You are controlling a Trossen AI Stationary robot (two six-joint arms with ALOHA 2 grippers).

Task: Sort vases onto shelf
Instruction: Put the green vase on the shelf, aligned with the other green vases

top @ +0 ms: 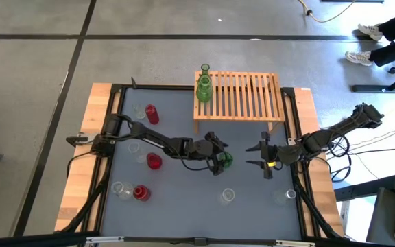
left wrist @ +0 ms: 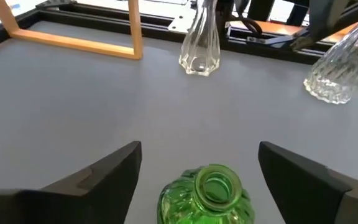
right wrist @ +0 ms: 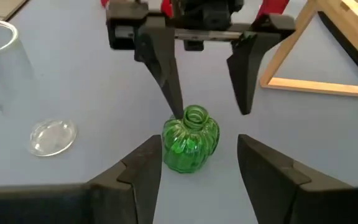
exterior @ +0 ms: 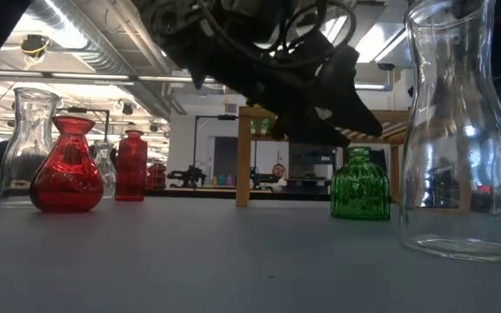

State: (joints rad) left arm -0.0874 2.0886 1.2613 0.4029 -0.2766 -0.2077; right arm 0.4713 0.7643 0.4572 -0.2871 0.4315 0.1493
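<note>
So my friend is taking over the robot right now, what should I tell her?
Left end effector: open, fingers either side of the squat green vase mid-table, not gripping yet.
Right end effector: open, empty, waiting near the same vase.
Done: two tall green vases stand on the shelf, at its left end.
Left: the squat green one, three red vases and several clear vases on the table.
</note>
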